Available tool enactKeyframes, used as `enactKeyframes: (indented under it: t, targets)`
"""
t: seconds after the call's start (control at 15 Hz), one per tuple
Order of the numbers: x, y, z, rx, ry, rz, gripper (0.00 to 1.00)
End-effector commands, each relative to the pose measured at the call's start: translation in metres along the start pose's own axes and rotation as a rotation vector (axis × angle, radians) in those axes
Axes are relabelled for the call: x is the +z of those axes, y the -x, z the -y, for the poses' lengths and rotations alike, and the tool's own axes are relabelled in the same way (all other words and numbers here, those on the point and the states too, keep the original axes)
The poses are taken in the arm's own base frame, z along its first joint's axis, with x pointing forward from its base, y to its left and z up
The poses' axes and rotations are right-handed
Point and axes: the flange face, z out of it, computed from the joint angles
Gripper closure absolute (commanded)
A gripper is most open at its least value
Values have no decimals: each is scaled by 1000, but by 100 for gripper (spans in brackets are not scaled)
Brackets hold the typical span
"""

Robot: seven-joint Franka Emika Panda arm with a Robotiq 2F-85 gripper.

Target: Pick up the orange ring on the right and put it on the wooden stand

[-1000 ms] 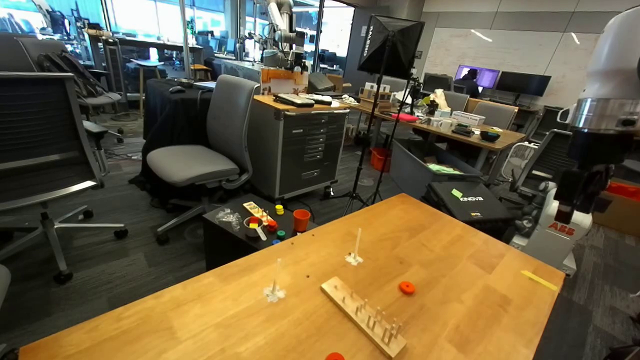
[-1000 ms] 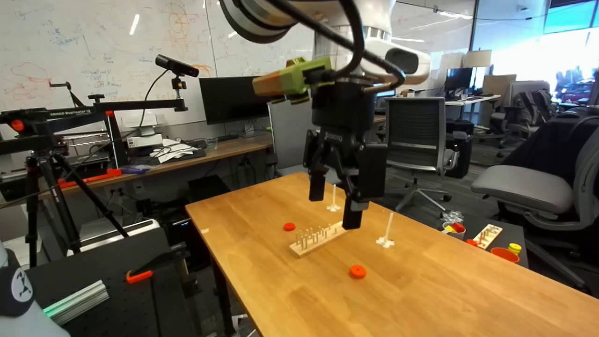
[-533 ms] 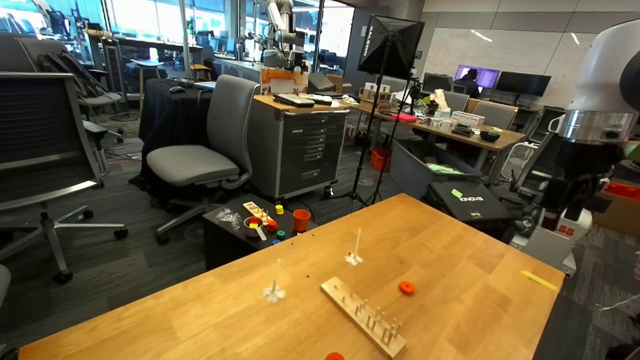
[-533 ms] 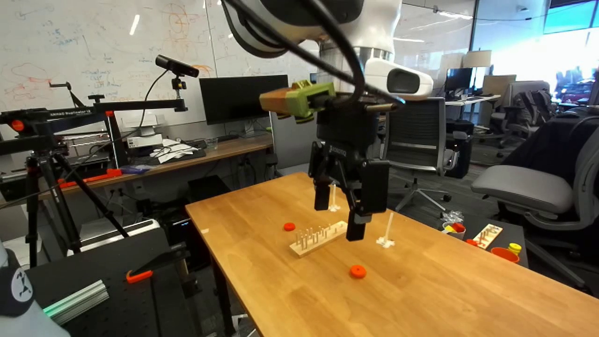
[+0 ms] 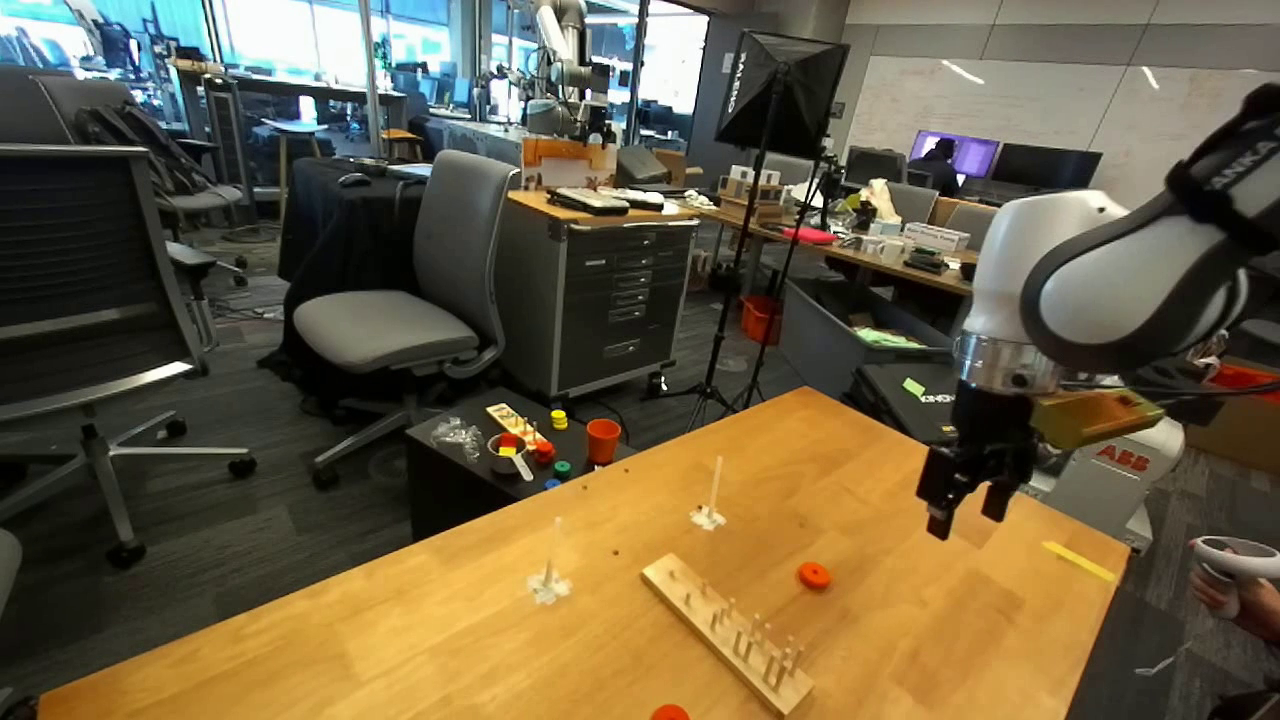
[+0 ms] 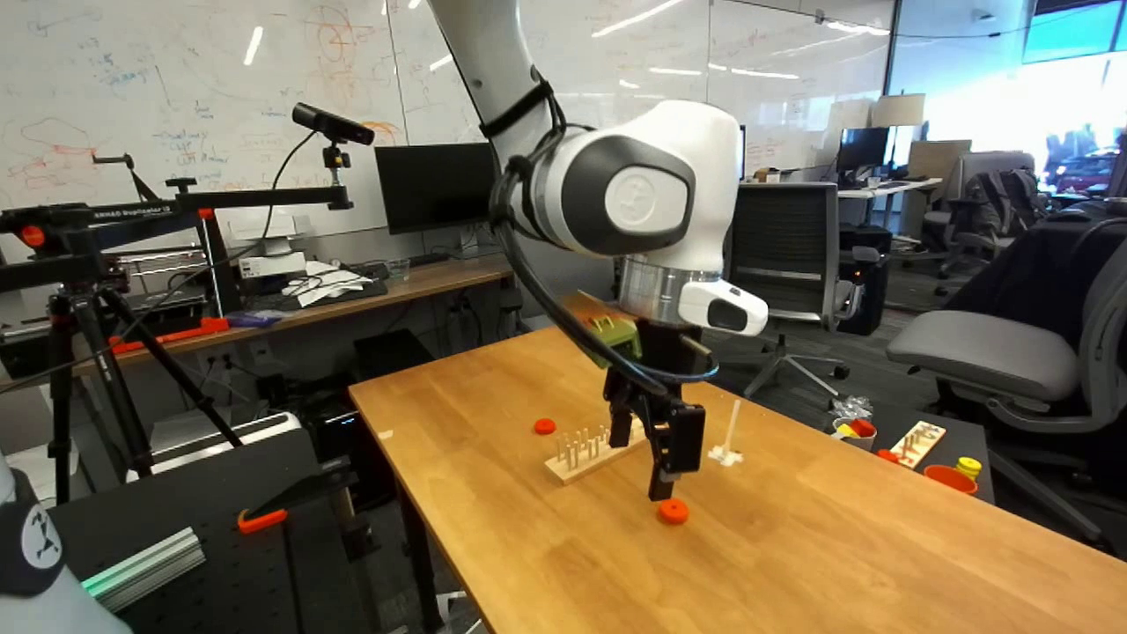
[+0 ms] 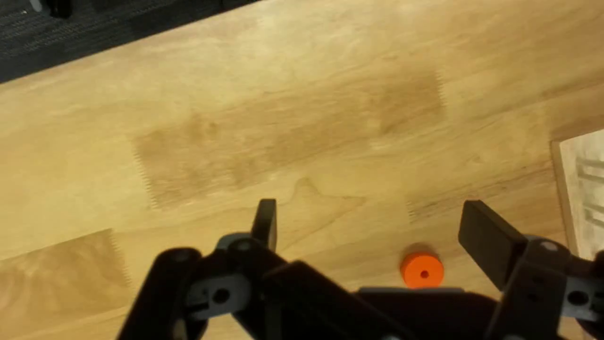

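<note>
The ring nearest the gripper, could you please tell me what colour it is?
The ring is bright orange, and shows best in the wrist view.

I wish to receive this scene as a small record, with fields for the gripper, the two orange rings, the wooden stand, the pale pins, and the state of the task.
gripper: open, raised above the table, holding nothing
nearer orange ring: lying flat on the table beside the wooden stand, apart from the gripper
farther orange ring: lying flat on the table, on the opposite side of the wooden stand
wooden stand: lying flat on the table, bearing no ring
pale pins: two, both upright
task state: ring not yet picked up
</note>
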Motion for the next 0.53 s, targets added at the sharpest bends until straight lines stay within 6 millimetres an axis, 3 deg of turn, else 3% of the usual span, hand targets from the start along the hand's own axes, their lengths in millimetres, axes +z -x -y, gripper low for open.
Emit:
enactKeyframes:
  t: [0.0, 0.2, 0.47]
  targets:
    - [34, -52, 22, 42, 7, 2, 0]
    - [47, -81, 29, 68, 9, -3, 0]
    - [67, -104, 44, 74, -13, -5, 0]
